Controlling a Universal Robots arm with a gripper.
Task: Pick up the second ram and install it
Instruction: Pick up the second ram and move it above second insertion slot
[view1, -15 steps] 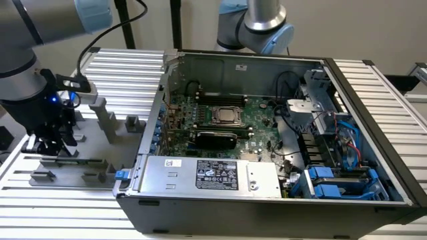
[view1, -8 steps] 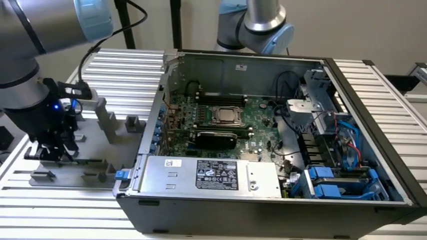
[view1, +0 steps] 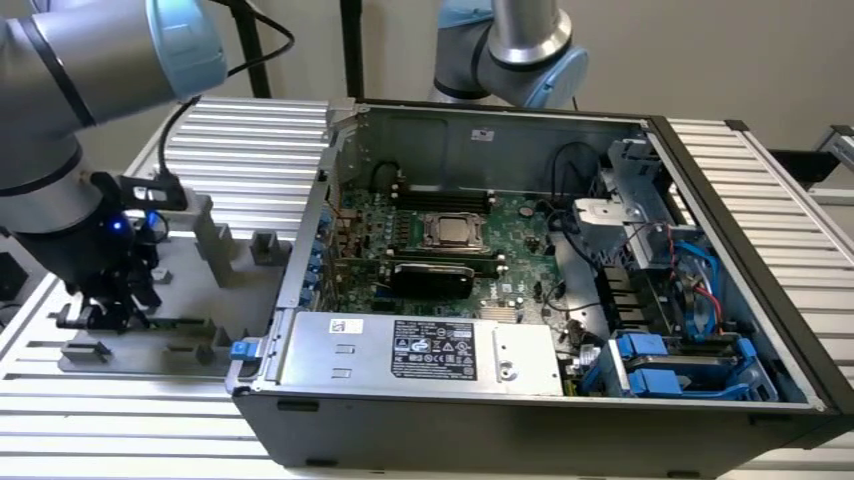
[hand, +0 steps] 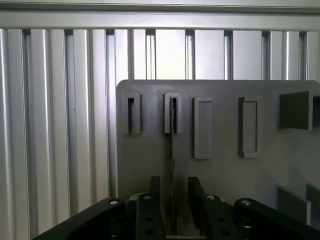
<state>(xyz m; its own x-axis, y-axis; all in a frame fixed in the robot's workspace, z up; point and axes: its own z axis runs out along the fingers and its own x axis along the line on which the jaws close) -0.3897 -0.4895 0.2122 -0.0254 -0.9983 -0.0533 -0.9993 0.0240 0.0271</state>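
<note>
We see the gripper (hand: 173, 182) parted, straddling the ram (hand: 171, 145) (edge-on, held upright by its fixture (hand: 220, 180) slot), so the fingers face its flat sides.

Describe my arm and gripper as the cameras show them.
The arm is silver-grey tubing with light blue joint caps. A black cable runs off it, and a small blue light glows on its dark wrist. The gripper is black, with two flat fingers on bolted linkages.

Exterior overlooks everything; wrist closely faces fixture (hand: 225, 175).
</note>
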